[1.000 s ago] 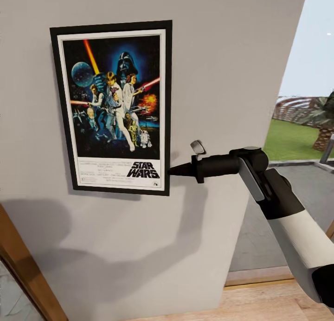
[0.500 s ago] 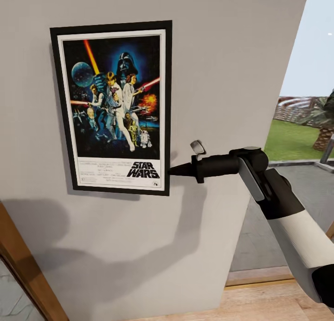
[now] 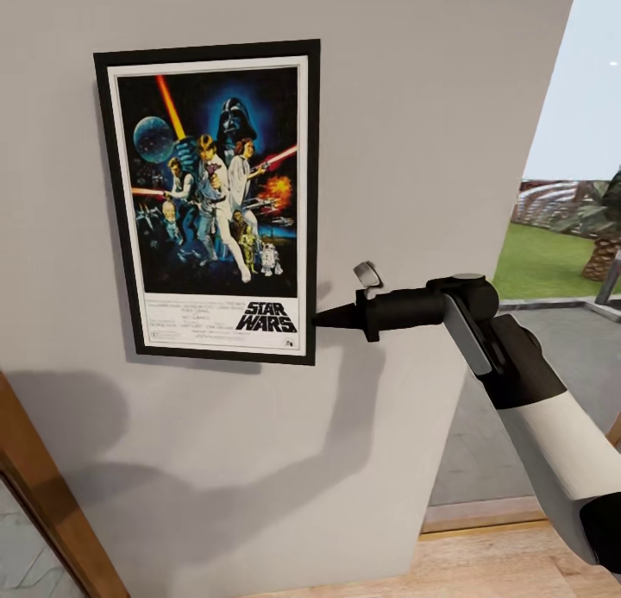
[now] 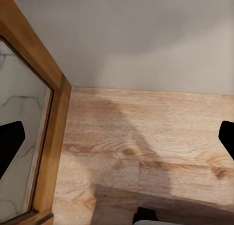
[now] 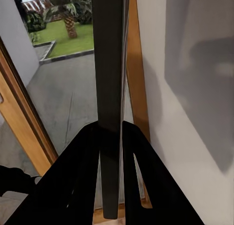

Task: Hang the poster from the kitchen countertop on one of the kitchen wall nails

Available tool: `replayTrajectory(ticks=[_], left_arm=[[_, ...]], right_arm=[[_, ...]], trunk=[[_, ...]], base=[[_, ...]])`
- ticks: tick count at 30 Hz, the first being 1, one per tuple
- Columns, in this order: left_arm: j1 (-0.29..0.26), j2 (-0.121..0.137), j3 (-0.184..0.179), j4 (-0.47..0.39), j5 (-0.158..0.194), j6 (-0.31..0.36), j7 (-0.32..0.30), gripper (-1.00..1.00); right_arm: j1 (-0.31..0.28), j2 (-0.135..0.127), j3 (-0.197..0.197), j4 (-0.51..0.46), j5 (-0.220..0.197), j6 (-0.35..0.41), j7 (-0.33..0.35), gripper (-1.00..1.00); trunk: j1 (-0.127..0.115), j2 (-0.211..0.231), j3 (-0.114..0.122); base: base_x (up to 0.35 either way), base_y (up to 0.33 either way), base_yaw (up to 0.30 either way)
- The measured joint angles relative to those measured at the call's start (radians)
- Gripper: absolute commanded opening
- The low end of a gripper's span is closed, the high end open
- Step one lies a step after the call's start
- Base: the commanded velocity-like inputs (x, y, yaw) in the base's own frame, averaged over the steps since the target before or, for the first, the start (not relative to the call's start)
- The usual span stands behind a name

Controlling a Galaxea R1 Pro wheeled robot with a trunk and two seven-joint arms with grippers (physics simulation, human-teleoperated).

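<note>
Nothing of ours has moved since the earlier frames: only the head camera has drifted a touch, while our right gripper (image 3: 317, 318) still pinches the poster (image 3: 211, 197) at its right edge, near the lower corner. The poster is held upright just in front of the grey wall (image 3: 431, 106), at about ten o'clock in the head view. The right wrist view shows both fingers clamped on the frame's dark edge (image 5: 108, 88). Our left gripper (image 4: 117, 142) hangs spread wide over the wooden floor (image 4: 146, 147).

poster (image 3: 213, 203) just in front of wall (image 3: 414, 132), right pincer (image 3: 321, 318) gripping edge
</note>
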Motion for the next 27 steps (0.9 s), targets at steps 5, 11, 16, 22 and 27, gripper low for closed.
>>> replayTrajectory(ticks=[5, 11, 16, 22, 27], left_arm=[[0.0, 0.0, 0.0, 0.0, 0.0, 0.0, 0.0, 1.0], [0.0, 0.0, 0.0, -0.001, 0.0, 0.0, 0.0, 1.0], [0.0, 0.0, 0.0, -0.001, 0.0, 0.0, 0.0, 1.0], [0.0, 0.0, 0.0, -0.001, 0.0, 0.0, 0.0, 1.0], [0.0, 0.0, 0.0, -0.001, 0.0, 0.0, 0.0, 1.0]], right_arm=[[0.0, 0.0, 0.0, 0.0, 0.001, 0.0, 0.0, -1.0], [0.004, 0.0, 0.0, 0.0, 0.001, 0.0, 0.0, -1.0], [0.006, 0.0, 0.0, 0.001, 0.001, 0.0, 0.0, -1.0], [0.006, 0.0, 0.0, 0.001, 0.001, 0.0, 0.0, -1.0], [0.006, 0.0, 0.0, 0.001, 0.001, 0.0, 0.0, -1.0]], trunk=[[0.0, 0.0, 0.0], [0.0, 0.0, 0.0], [0.0, 0.0, 0.0], [0.0, 0.0, 0.0], [0.0, 0.0, 0.0]], base=[[0.0, 0.006, 0.0], [0.0, 0.001, 0.0], [0.0, 0.0, 0.0], [0.0, 0.0, 0.0], [0.0, 0.0, 0.0]])
